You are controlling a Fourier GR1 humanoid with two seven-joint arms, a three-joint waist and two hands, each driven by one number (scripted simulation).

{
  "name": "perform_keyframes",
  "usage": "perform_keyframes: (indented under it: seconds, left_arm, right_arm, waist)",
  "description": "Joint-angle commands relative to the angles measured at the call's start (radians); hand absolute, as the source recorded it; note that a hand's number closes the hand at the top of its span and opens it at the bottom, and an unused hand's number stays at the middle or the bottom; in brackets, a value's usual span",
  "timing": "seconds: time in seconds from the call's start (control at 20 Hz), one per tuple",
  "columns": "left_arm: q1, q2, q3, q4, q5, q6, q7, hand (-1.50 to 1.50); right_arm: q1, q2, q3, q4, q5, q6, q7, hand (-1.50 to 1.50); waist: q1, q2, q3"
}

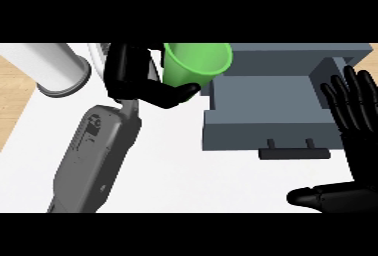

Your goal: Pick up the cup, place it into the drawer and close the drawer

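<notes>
Left of the open grey drawer stands a white cylinder, then the left hand curls around the green cup, held just beside the drawer's left wall, while the right hand rests with fingers spread straight at the drawer's right side.

Single head view, steeply down and close over the counter.
</notes>
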Motion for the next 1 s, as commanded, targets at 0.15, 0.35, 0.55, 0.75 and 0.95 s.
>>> perform_keyframes:
  seconds: [0.15, 0.35, 0.55, 0.75, 0.95]
  left_arm:
    - [-0.135, -0.003, 0.019, 0.110, -0.016, -0.004, 0.072, 1.50]
    - [-0.251, -0.024, -0.009, 0.249, -0.036, 0.063, 0.049, 1.50]
    - [-0.343, -0.024, -0.065, 0.362, 0.008, 0.156, 0.043, 1.50]
    - [-0.407, -0.025, -0.020, 0.521, 0.052, 0.103, -0.037, 1.50]
    - [-0.413, -0.025, -0.170, 0.606, 0.154, 0.194, -0.125, 1.50]
  right_arm:
    - [-0.014, -0.030, -0.045, 0.010, -0.037, 0.025, -0.008, -1.50]
    - [0.042, -0.018, -0.030, 0.009, -0.020, 0.038, -0.049, -1.50]
    - [0.010, -0.022, -0.044, -0.010, -0.043, 0.021, -0.001, -1.50]
    - [0.010, -0.010, -0.021, 0.014, -0.017, 0.020, -0.016, -1.50]
    - [0.011, -0.010, -0.005, -0.017, -0.023, 0.024, 0.004, -1.50]
  waist:
    - [0.001, 0.000, 0.000]
    - [-0.006, 0.001, 0.000]
    - [-0.014, 0.001, 0.000]
    - [-0.013, 0.003, 0.000]
    - [-0.031, 0.005, 0.000]
